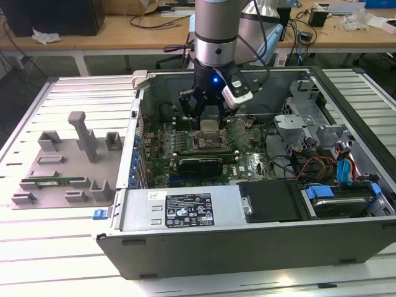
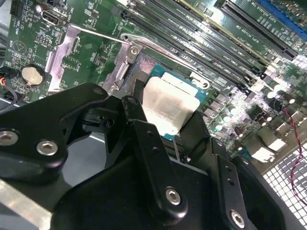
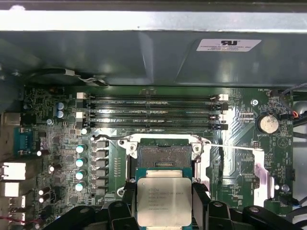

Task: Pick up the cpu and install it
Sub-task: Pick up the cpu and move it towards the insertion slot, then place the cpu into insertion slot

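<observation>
Gripper [image 1: 208, 116] clamped on cpu [image 3: 164, 202], fingers [image 3: 200, 203] pressing two opposite edges, chip held flat, metal top toward the wrist. Hovering inside case [image 1: 185, 235], just short of open socket [image 3: 164, 154]: socket straight ahead, edges roughly parallel, chip not yet seated.

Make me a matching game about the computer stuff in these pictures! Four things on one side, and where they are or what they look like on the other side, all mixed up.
Things:
1. cpu
2. socket
3. coin battery
4. grey tray

Clues:
A. outside the computer case, on the exterior view's left
B. open, with nothing in it
C. held by the gripper
D. a silver circle on the green board

Pairs: 1-C, 2-B, 3-D, 4-A.
</observation>
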### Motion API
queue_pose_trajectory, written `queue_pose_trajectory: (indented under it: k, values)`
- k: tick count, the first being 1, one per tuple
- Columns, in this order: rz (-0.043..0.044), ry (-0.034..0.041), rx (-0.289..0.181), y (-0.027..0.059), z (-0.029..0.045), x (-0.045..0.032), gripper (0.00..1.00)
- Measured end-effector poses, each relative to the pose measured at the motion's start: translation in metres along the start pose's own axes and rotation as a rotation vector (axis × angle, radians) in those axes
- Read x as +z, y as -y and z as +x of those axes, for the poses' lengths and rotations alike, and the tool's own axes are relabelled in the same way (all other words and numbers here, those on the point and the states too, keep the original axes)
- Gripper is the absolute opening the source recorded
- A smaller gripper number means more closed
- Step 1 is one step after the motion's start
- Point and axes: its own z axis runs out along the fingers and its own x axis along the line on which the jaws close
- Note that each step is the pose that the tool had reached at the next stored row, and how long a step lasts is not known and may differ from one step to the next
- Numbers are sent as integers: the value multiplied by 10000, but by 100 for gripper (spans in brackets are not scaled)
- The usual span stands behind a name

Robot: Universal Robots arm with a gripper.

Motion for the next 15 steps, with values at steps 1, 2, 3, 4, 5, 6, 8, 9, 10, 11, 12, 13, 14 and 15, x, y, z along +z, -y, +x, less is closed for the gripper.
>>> queue_pose_trajectory:
  k: [1,2,3,4,5,6,8,9,10,11,12,13,14,15]
  values:
    - [0,-1,0,0,0,0,55]
    - [-1,0,-1,0,0,1,55]
    - [-2,-6,-1,0,-1,1,55]
    - [-3,-12,-1,0,-2,1,55]
    - [-2,-13,-1,0,-2,1,55]
    - [-2,-13,-1,0,-2,1,55]
    - [-2,-14,-1,0,-2,1,55]
    - [-2,-15,-1,0,-2,1,55]
    - [-2,-15,-1,0,-2,1,55]
    - [-2,-16,-1,0,-2,1,55]
    - [-2,-16,-1,0,-2,1,55]
    - [-2,-16,-1,0,-2,1,55]
    - [-2,-16,-1,0,-2,1,55]
    - [-2,-16,24,0,-3,1,55]
